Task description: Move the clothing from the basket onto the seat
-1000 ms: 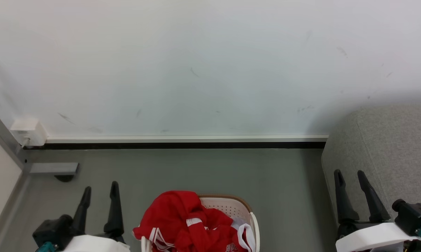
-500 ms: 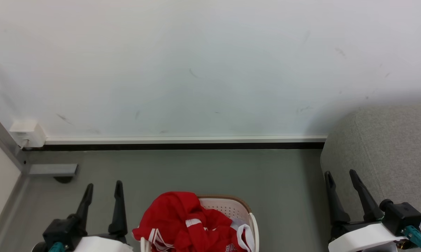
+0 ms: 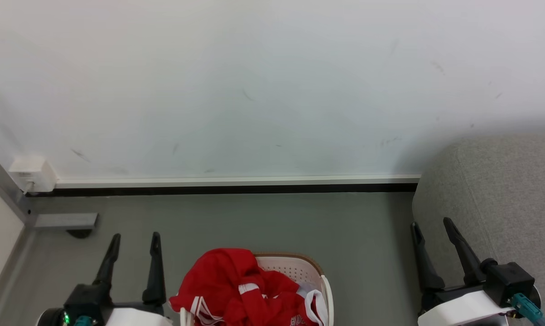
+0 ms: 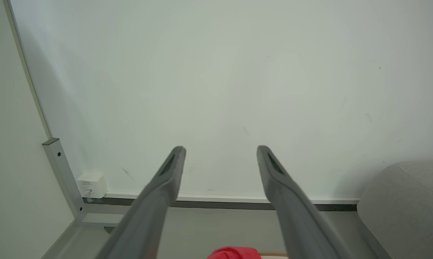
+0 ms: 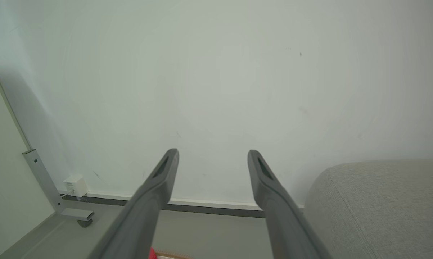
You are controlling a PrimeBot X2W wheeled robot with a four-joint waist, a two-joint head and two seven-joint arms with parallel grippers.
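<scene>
Left pincer (image 3: 135,237): both long dark fingers spread wide, nothing between them, tips aimed at the wall (image 3: 254,90). Right pincer (image 3: 431,223): same, wide apart and empty. Fingers are matte, tapered, with a slot recess on the inner face near each tip.

Clothing (image 3: 227,285) sits between my two pincers, just right of the left one, well apart from the right one, nearer to me than either set of tips. It is a crumpled red heap of smooth fabric with white trim bands and thin white stripes. It lies in the basket (image 3: 299,267), bulging above the rim and spilling over the side next to my left pincer. There is white lettering on the red at the bottom edge of the head view, cut off, can't read it. The heap has no clear long axis.

Basket: cream-white plastic, rows of small holes in the wall, brown rim, rounded end toward the wall. The rest is cut off, so I can't tell its long axis.

Seat (image 3: 503,190): grey woven upholstery, rounded corner, just beyond and right of my right pincer. Touching or not, can't tell.

Past the tips: smooth grey floor (image 3: 277,222), white skirting (image 3: 236,181) over a dark strip, scuffed white wall. Left of my left pincer: small white box (image 3: 30,172) at the wall base, grey metal post foot (image 3: 66,220).
</scene>
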